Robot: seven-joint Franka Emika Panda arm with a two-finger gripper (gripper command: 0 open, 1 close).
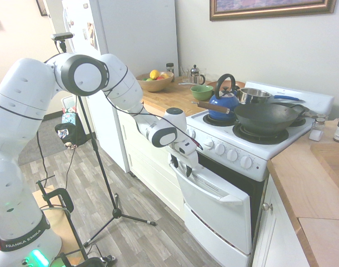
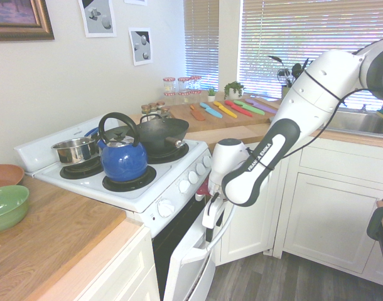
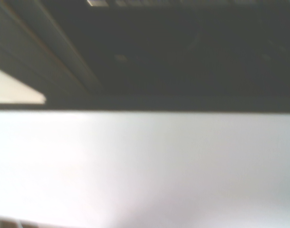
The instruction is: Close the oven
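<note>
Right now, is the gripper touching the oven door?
Cannot tell. In both exterior views the gripper overlaps the oven door at its handle; neither shows contact or gap plainly.

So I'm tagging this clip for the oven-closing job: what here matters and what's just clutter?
Matters:
oven
oven door, ajar
bar handle
gripper at the door's top edge

Clutter:
blue kettle
wok
steel pot
green bowl
fruit bowl

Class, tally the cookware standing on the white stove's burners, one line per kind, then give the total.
Blue kettle with black handle: 1
Shiny steel saucepan: 1
Black wok: 1
Total on the white range: 3
</note>
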